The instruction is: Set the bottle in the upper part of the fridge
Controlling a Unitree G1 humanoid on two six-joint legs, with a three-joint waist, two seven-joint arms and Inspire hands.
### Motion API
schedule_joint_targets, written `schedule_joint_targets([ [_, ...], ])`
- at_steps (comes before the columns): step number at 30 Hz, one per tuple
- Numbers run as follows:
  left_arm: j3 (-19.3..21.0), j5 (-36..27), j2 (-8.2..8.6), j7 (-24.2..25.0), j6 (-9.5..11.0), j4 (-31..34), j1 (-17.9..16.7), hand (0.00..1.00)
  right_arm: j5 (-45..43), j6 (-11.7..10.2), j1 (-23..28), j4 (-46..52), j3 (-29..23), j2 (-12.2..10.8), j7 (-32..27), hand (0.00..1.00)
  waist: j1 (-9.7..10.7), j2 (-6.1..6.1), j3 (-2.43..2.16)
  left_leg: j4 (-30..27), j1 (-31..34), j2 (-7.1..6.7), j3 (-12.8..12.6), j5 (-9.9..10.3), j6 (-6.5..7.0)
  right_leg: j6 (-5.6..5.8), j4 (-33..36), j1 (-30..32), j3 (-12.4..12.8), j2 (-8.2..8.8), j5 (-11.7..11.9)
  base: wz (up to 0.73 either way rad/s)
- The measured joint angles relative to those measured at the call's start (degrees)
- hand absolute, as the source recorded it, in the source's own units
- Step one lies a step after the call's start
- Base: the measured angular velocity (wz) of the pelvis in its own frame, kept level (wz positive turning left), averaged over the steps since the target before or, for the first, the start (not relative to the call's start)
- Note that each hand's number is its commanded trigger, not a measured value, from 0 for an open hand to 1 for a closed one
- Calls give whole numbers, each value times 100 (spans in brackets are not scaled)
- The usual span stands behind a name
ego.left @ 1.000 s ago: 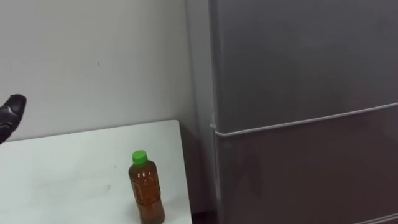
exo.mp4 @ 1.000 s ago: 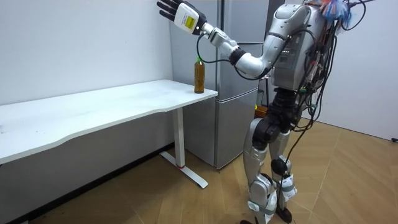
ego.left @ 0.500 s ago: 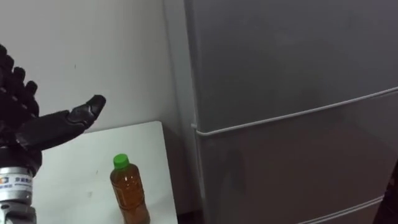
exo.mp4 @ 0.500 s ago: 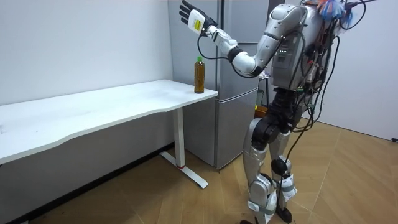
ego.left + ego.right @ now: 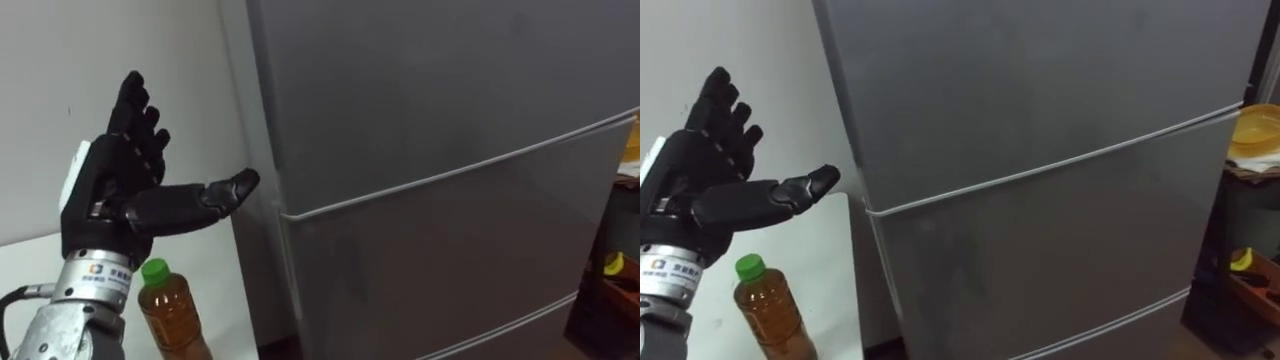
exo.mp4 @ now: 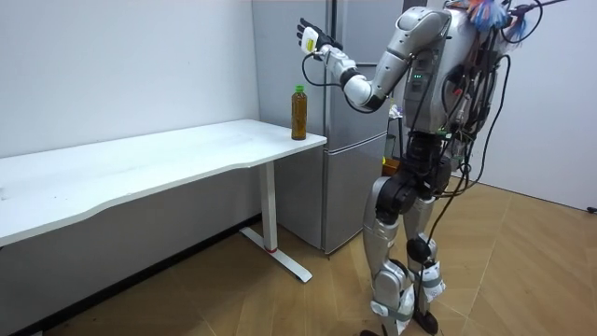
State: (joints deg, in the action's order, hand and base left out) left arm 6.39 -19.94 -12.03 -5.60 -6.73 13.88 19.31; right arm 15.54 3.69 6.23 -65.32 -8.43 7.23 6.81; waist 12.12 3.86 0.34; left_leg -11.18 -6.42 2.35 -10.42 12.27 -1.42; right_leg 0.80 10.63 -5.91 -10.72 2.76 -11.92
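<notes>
**Open hand at the door edge, bottle underneath**

Your left hand [image 5: 115, 190] is up with fingers spread, holding nothing. Its thumb points at the left edge of the closed upper fridge door [image 5: 420, 90]. The green-capped bottle [image 5: 172, 320] stands upright on the white table [image 6: 140, 163] corner, directly below that hand.

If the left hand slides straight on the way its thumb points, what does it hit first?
Probably the upper fridge door, at its left edge; the thumb of the left hand looks close to it, though depth is unclear. The bottle stands below that line.
</notes>
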Motion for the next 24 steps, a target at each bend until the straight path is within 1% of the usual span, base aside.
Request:
schedule_joint_targets([
  [3,22,-3,-5,104,-27,-59,165,0,2,9,-13,-2,0,6,5,0,0,11,-7,0,-17,1,-35,0,0,0,0,-5,51,-1,0,-5],
  [5,14,-65,-20,137,-36,-93,167,0,4,11,-71,-81,1,18,7,0,2,-17,12,0,-20,0,-39,0,0,1,0,-6,42,1,1,0],
  [6,-5,-75,-19,173,-47,-108,168,0,5,15,-111,-146,1,19,5,0,6,-5,4,0,-18,0,-40,0,0,1,1,-5,40,1,2,0],
  [9,-50,-66,-19,222,-132,-145,269,0,70,34,-120,-171,47,21,-38,0,-4,-15,10,0,-5,1,-40,0,0,3,-4,0,56,-2,3,2],
  [10,-53,-66,-19,227,-166,-148,295,0,102,79,-120,-175,46,21,-44,0,-1,-11,10,0,2,0,-40,0,0,7,-10,-2,53,-2,5,4],
  [13,-80,-71,-19,275,-189,-154,307,0,229,126,-124,-216,45,23,-54,0,-2,-5,11,0,10,-1,-44,0,0,12,-13,1,43,-2,8,1],
  [19,-93,-68,-19,376,-202,-174,306,0,246,119,-185,-313,45,66,-51,0,-3,47,29,4,7,-2,-45,0,0,15,-13,-6,37,0,18,0],
  [24,-211,-61,-19,471,-201,-172,306,0,249,109,-208,-352,46,87,-37,0,2,69,17,-15,80,-5,-32,0,1,20,-16,39,-20,13,22,5],
])
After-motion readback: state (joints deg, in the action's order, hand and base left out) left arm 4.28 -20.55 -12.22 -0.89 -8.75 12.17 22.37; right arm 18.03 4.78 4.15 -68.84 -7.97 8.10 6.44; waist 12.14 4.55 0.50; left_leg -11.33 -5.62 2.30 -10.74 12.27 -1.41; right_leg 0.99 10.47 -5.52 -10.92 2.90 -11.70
